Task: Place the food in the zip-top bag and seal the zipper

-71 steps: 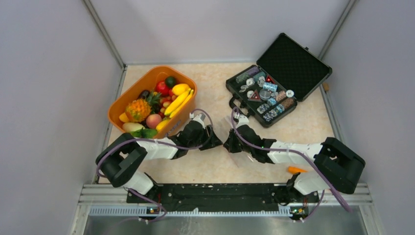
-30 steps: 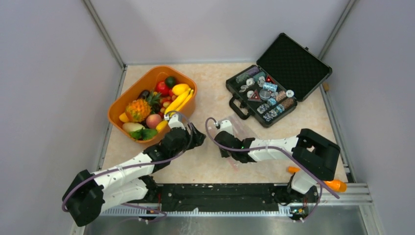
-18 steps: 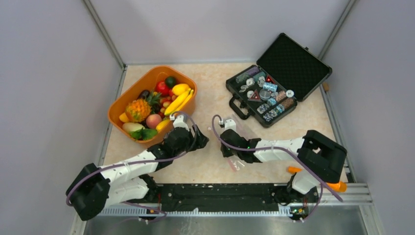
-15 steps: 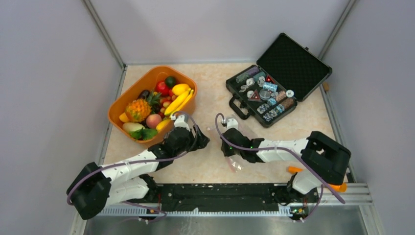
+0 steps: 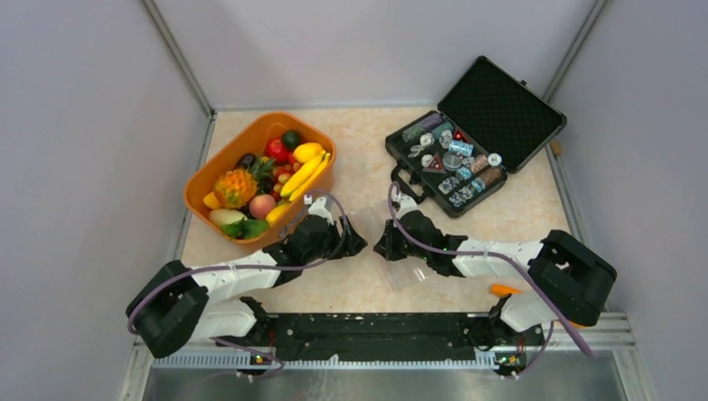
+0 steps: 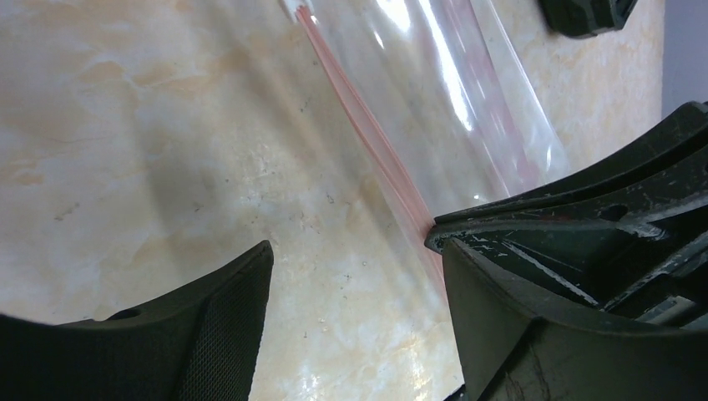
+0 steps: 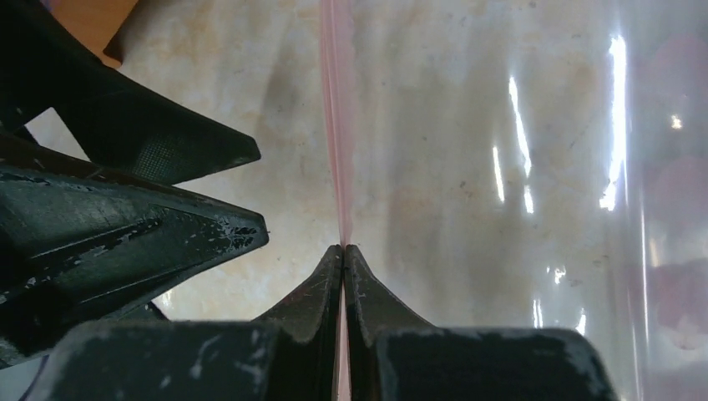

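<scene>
The clear zip-top bag (image 5: 406, 270) hangs at the table's front middle, under my right arm. My right gripper (image 7: 343, 247) is shut on its pink zipper (image 7: 336, 125), which runs straight up from the fingertips. My left gripper (image 6: 351, 242) stands open facing it, close by. The pink zipper (image 6: 361, 146) slants down to the tip of its right finger (image 6: 534, 284); nothing is pinched. In the top view the left gripper (image 5: 356, 243) and the right gripper (image 5: 385, 247) nearly meet. The food (image 5: 269, 174) lies piled in the orange basket (image 5: 225, 156).
An open black case (image 5: 501, 104) with tokens and chips stands at the back right. The orange basket is just behind my left arm. A small orange object (image 5: 505, 290) lies by the right arm's base. Grey walls close in three sides.
My right gripper is shut on the zipper strip and has barely moved. My left gripper has risen a little and stayed open.
</scene>
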